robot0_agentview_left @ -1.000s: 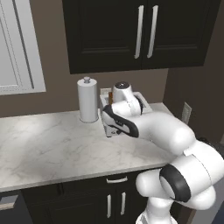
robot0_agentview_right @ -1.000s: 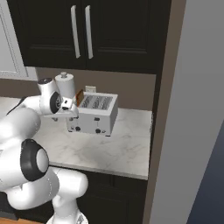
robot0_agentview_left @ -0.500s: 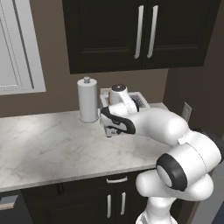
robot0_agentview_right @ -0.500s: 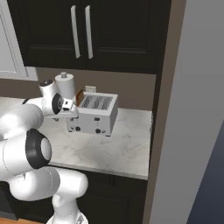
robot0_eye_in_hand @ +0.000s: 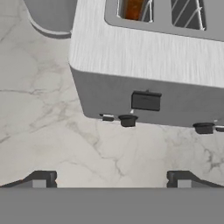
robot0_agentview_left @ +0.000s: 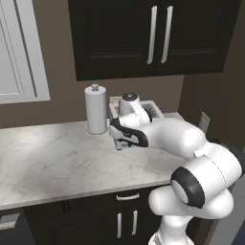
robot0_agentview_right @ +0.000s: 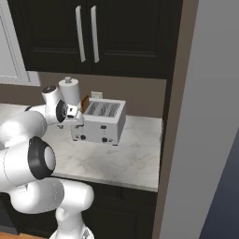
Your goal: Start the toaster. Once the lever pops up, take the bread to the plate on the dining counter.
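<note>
The hand view looks down on the toaster [robot0_eye_in_hand: 148, 65] from its front: a dark lever tab [robot0_eye_in_hand: 145, 101] sits on the front face, with 2 small dark knobs [robot0_eye_in_hand: 127, 120] below it near the bottom edge. At the top of that view the orange-brown bread [robot0_eye_in_hand: 133, 8] shows inside the far-left slot, and the slot beside it holds only wire guides. The base of the paper-towel roll [robot0_eye_in_hand: 50, 17] is at the upper left corner.

The right base view gives the wider setting: the toaster [robot0_agentview_right: 100, 122] stands on the marble counter [robot0_agentview_right: 121, 156] under dark cabinets [robot0_agentview_right: 93, 32], the bread [robot0_agentview_right: 85, 102] sticking up at its left end, the paper-towel roll [robot0_agentview_right: 70, 91] behind the arm.

In the left base view the arm hides most of the toaster [robot0_agentview_left: 150, 109], while the paper-towel roll [robot0_agentview_left: 95, 109] stands clear to its left.

The gripper [robot0_eye_in_hand: 112, 179] is spread wide, its 2 fingertips [robot0_eye_in_hand: 41, 178] far apart over bare counter in front of the toaster, holding nothing and touching nothing.
</note>
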Motion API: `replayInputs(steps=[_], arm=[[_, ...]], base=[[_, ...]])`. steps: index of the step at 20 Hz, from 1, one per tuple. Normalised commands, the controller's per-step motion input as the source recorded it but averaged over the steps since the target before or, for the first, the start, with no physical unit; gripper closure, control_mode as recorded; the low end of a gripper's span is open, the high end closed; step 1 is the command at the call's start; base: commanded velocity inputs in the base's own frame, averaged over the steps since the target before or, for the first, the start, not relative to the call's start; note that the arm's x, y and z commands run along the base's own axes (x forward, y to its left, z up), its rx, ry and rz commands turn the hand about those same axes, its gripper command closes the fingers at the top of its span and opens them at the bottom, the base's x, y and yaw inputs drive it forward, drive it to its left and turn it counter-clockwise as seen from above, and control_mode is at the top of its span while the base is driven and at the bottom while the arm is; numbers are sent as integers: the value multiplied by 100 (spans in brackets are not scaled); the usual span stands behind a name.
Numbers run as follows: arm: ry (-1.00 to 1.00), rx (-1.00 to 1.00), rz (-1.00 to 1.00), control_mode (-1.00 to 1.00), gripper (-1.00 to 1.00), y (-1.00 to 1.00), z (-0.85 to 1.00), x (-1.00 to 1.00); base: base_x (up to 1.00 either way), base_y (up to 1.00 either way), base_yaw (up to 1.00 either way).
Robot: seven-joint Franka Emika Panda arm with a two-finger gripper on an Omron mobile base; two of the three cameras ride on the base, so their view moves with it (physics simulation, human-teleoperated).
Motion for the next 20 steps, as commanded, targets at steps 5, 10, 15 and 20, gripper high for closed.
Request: replayInputs(steps=[5,10,15,20], arm=[[-5,0,0,-100,-100,0,0,10],[-1,0,0,-100,-100,0,-2,22],[0,0,0,-100,-100,0,-7,24],[0,0,0,-100,-100,0,-14,27]], base=[[0,0,0],[0,0,0],[0,0,0],[0,0,0]])
